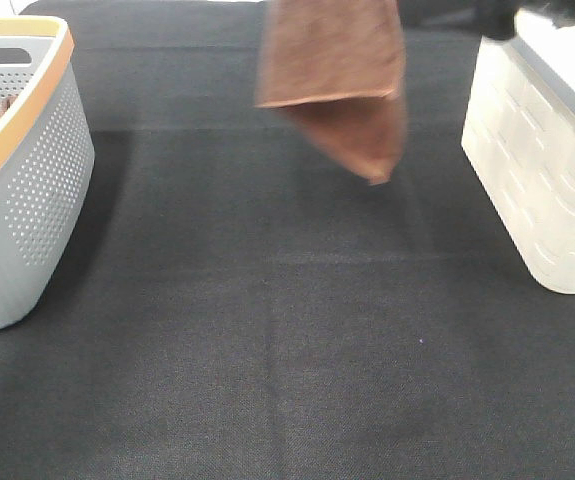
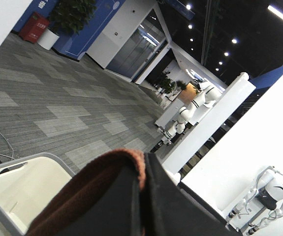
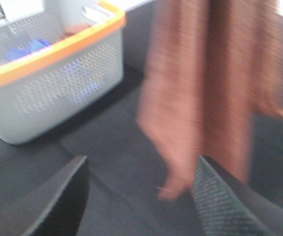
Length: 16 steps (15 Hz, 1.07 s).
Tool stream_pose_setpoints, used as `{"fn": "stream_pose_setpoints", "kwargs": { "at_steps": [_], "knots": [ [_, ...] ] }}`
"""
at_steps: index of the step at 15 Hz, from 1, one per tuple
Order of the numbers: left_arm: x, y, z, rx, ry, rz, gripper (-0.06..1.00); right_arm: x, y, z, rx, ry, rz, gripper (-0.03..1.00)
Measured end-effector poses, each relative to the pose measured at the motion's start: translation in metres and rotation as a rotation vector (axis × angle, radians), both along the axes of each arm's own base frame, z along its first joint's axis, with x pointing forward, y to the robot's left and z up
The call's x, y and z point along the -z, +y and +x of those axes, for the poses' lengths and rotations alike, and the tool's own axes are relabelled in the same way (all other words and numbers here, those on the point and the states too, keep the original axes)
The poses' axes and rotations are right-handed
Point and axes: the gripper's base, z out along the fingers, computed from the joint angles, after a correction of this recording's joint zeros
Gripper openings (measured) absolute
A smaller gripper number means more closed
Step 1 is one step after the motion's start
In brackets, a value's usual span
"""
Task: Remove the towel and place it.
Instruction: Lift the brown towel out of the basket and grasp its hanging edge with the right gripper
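— Up close?
— Only black woven tabletop (image 1: 287, 380); beyond, grey perforated plastic basket with orange rim (image 1: 27, 200) left, cream moulded plastic bin (image 1: 537, 170) right.
— And the rust-brown microfibre towel (image 1: 332, 70)?
— Farther back, mid-table, dangling in air, pinched in the clamped-shut left gripper (image 2: 143, 172).
— And the right gripper (image 3: 141, 164)?
— Spread wide, empty, facing the cloth.

Grey perforated basket (image 1: 42, 190) with an orange rim stands at the left edge of a black table (image 1: 267, 380). At upper right sits a cream bin (image 1: 537, 180) with a grey lip.
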Motion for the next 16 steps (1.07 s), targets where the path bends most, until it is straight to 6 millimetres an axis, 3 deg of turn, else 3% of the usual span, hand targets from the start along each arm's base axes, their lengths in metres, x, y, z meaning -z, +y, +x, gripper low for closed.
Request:
{"fn": "stream_pose_setpoints", "kwargs": {
  "at_steps": [4,16],
  "knots": [
    [-0.001,-0.02,-0.011,0.031,-0.023,0.006,0.0,0.027,0.014,0.018,-0.086,0.101,0.056,0.59],
    [-0.003,-0.026,-0.015,0.049,-0.014,-0.03,0.0,0.032,0.006,0.029,0.036,0.063,-0.008,0.59]
  ]
}}
